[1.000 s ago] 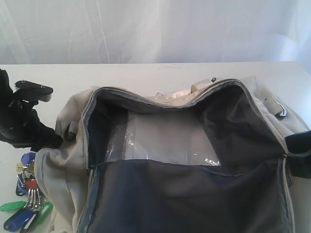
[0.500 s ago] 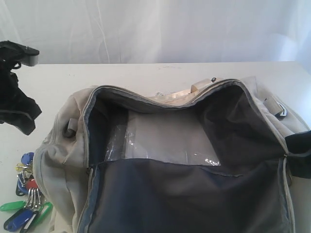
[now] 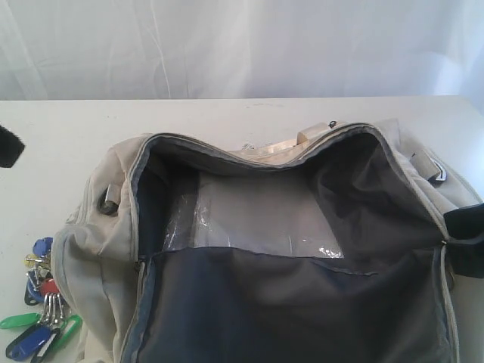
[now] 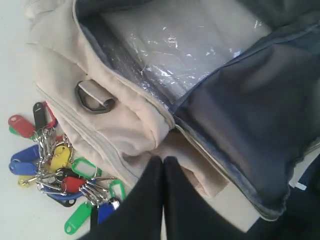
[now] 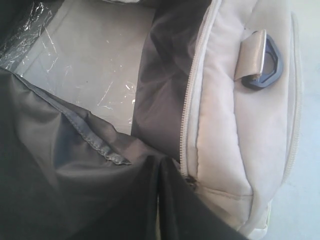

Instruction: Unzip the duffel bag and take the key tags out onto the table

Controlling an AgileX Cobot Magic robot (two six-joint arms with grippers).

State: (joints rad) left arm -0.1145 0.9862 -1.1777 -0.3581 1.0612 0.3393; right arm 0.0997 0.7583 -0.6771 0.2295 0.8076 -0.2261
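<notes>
The duffel bag [image 3: 98, 227] lies unzipped on the table [image 3: 227, 117], its dark lining and a clear plastic sheet showing inside. The key tags [image 3: 39, 306] lie in a bunch on the table beside the bag's left end; they also show in the left wrist view as key tags [image 4: 55, 172]. My left gripper [image 4: 163, 161] hangs shut and empty over that end of the bag [image 4: 125, 125]. My right gripper [image 5: 161, 164] is shut at the zipper's end on the bag's right rim [image 5: 220, 125]; whether it pinches fabric is unclear.
A dark bit of the left arm [image 3: 7, 145] shows at the exterior view's left edge, and part of the right arm [image 3: 465, 249] at the bag's right end. Grey D-rings [image 4: 94, 97] [image 5: 262, 65] sit on both ends. A white curtain [image 3: 242, 45] backs the table.
The left arm has drawn back from the bag's left end, up and leftward, almost out of the exterior view. The bag, key tags and right arm have stayed put.
</notes>
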